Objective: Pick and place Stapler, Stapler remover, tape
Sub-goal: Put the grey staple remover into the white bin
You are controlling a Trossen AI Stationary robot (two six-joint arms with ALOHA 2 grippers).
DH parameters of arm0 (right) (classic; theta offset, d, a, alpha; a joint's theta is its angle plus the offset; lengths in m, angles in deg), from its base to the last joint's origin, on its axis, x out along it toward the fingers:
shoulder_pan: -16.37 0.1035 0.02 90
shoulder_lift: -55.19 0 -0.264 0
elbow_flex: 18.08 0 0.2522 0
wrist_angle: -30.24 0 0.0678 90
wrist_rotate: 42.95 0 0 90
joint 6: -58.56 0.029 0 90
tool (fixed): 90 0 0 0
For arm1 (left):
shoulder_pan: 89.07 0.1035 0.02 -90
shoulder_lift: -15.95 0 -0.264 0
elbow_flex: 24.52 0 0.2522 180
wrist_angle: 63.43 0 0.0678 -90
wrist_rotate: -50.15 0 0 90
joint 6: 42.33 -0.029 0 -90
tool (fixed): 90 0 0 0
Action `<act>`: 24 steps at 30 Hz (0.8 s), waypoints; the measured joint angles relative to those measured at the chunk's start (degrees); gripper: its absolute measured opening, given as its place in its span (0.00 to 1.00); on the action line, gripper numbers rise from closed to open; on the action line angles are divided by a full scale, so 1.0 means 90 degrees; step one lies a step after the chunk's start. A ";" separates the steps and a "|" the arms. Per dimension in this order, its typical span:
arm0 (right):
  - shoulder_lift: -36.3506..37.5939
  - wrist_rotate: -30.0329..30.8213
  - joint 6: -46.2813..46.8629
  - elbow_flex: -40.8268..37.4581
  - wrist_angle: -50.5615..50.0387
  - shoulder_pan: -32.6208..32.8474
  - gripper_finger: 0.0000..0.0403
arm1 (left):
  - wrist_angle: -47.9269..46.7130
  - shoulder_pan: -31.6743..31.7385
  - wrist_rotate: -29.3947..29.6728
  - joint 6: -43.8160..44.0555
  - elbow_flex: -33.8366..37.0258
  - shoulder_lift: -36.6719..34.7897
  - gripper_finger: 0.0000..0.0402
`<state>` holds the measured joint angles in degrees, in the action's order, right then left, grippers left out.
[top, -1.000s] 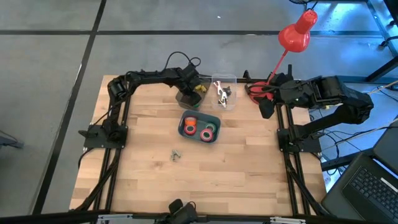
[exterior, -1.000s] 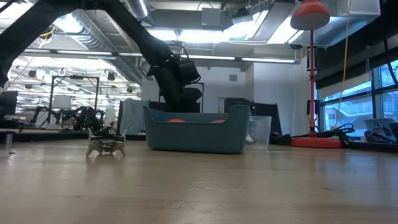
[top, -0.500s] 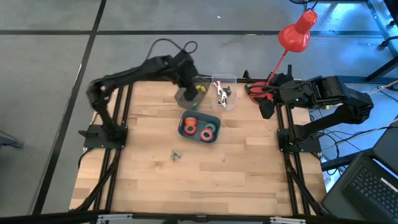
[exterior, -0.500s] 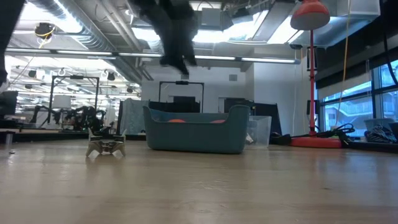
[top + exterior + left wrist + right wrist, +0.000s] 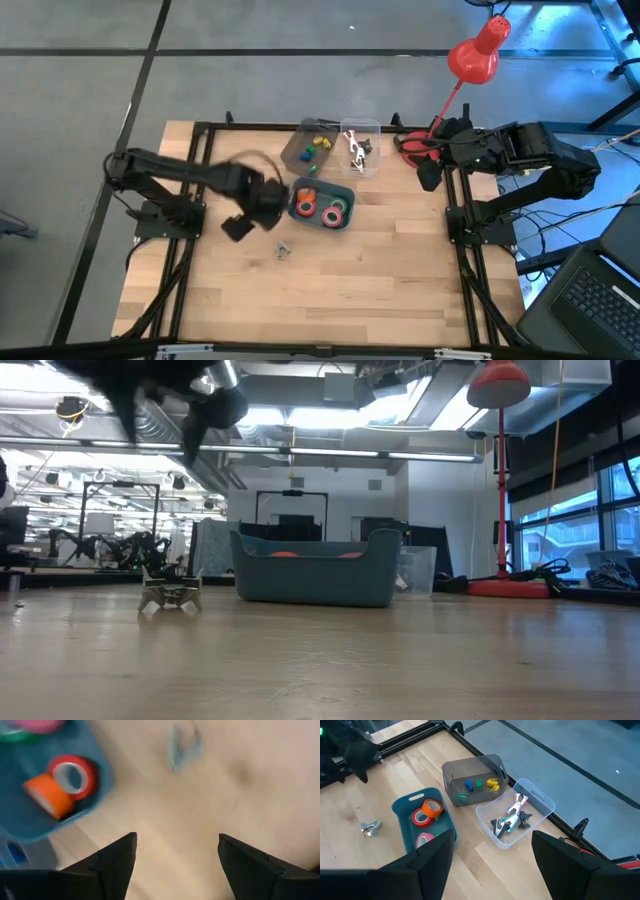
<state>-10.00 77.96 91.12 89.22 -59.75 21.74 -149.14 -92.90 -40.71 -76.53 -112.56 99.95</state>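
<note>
Red, orange, pink and green tape rolls (image 5: 320, 208) lie in a blue bin (image 5: 345, 190). One staple remover (image 5: 284, 250) rests on the wood near it, and more lie in a clear bin (image 5: 360, 150). A grey bin (image 5: 308, 148) holds small blue, green and yellow pieces; I cannot tell whether these are staplers. My left gripper (image 5: 255, 212) hangs open above the table just left of the blue bin, pointing down with bare wood between its fingers (image 5: 120, 865). My right gripper (image 5: 428, 172) waits open, high at the table's far right.
A red desk lamp (image 5: 478, 55) and black cables (image 5: 415, 145) sit at the far right corner. Black frame rails (image 5: 190, 290) run along both sides of the table. The near half of the wood (image 5: 330, 290) is bare.
My left gripper has lifted out of the grey bin and swung toward the table's near left. It has passed to the left of the blue bin and now hangs above the wood beside it. It has rolled about its own axis on the way. The bins and the staple remover have stayed put.
</note>
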 joint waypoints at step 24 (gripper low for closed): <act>-0.0005 0.0045 0.0170 -0.0002 0.0148 0.0007 0.67 | 0.3406 -0.1093 -0.0435 -0.1795 0.1849 0.0145 0.58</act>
<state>-10.04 78.36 92.65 89.20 -58.42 21.80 -118.48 -102.74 -44.62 -92.68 -95.91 101.25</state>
